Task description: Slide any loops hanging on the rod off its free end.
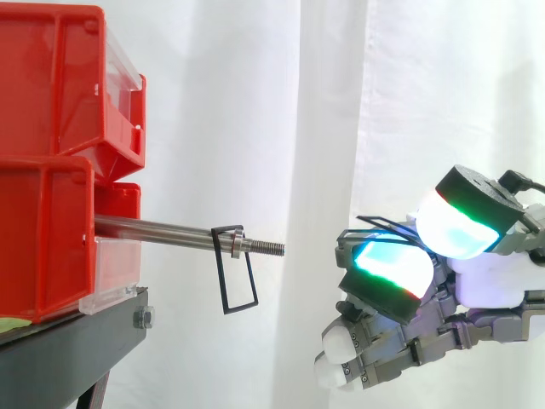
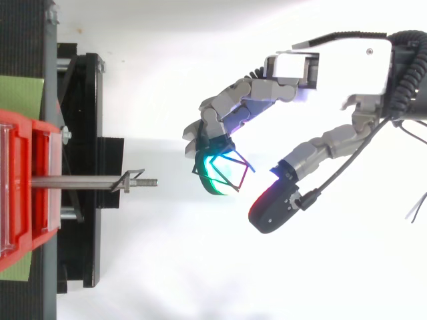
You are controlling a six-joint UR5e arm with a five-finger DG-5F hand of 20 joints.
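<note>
We think one black wire loop (image 1: 219, 273) is left, hanging near the free end of the metal rod (image 1: 162, 228), so our hand (image 2: 333, 67), well apart with curled fingers and another loop (image 2: 240, 159) on one fingertip, must let that go and reach over.

**Rod** (image 1: 162, 230): the left end is hidden behind the red bins (image 1: 51, 170), so its mounting cannot be seen.

**Red bins:** cut off by the left and top edges in the side view.

**Black stand** (image 1: 68, 349): cut off by the bottom edge.

**Hand** (image 2: 333, 67): the wrist runs out past the right edge.

**Second loop** (image 2: 243, 162): sits at the hand and is partly covered by it. How it is held cannot be told.

**Loop on the rod** (image 2: 127, 180): edge-on from above, so its shape is unclear.
</note>
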